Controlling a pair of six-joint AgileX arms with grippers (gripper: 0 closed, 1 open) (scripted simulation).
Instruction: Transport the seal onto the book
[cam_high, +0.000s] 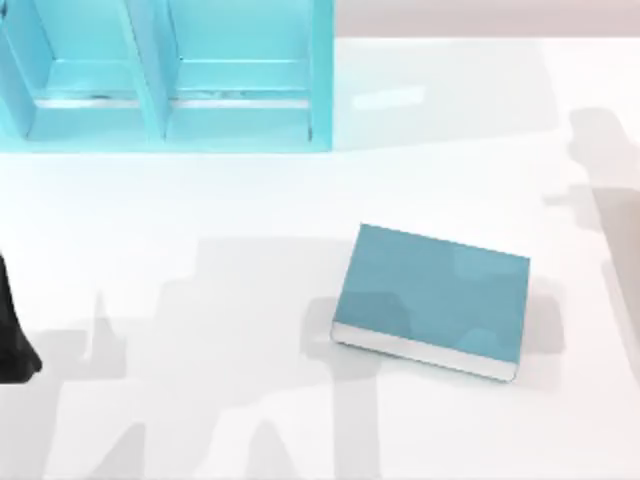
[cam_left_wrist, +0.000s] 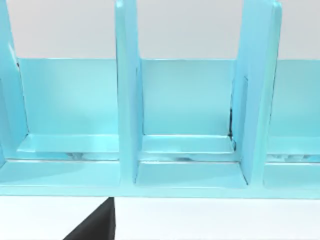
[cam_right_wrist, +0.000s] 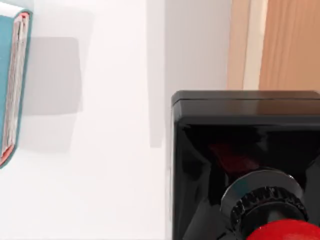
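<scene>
The white table (cam_high: 200, 200) is taking up most of the top view. A big blue shelf (cam_high: 240, 130) is standing at 11 o'clock. The book (cam_high: 440, 290) is lying flat a little toward 4 o'clock from the middle. Its long side is running from about 10 o'clock to 4 o'clock, and its white page edge is facing 6 o'clock. Nothing is sitting on its cover. The left arm (cam_high: 10, 345) is waiting at the 9 o'clock edge.

The seal (cam_right_wrist: 240, 150) is sitting very close in front of the right wrist camera, well apart from the book. Its red knob (cam_right_wrist: 285, 232) is pointing at the camera and its black block is pointing away, so its long line is running straight out from the wrist.

I cannot tell if the right gripper is holding the seal or how wide it is.

I think the job is at the early part: getting the seal and starting to carry it. Next, the seal is needing to go over the cover, block down and level, then come down softly in the middle.
</scene>
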